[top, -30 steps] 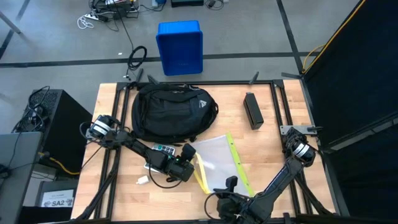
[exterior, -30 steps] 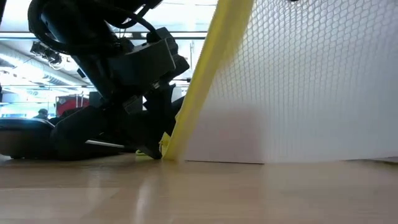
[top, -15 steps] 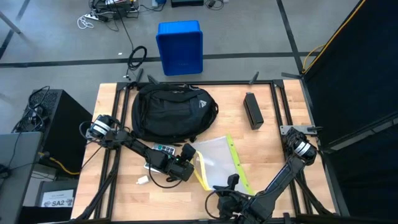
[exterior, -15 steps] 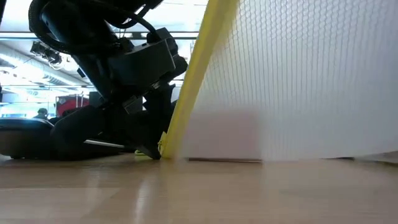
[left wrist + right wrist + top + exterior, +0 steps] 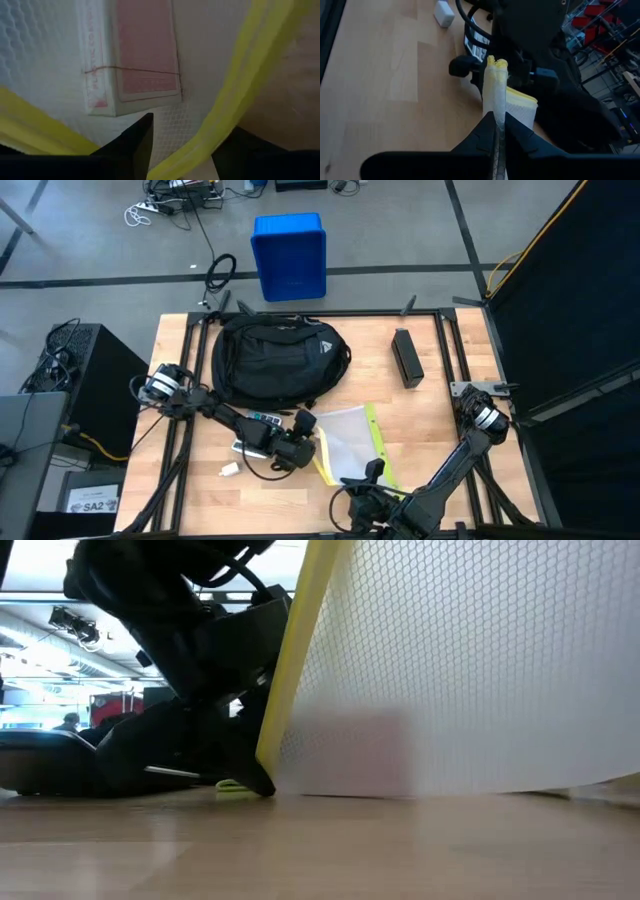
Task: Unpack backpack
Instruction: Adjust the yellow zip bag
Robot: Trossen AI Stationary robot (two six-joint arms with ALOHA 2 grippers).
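Backpack (image 5: 278,360) lies apart; both grippers (left (image 5: 311,442), right (image 5: 496,131)) pinch pouch (image 5: 352,442) edges.

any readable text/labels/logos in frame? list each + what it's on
"SA2": white label on the floor left of the table.
Red lettering down the side of the pink card box inside the mesh pouch: too blurred to read.
Backpack: pale triangular logo, no legible words.
Remote: button markings too small to read.
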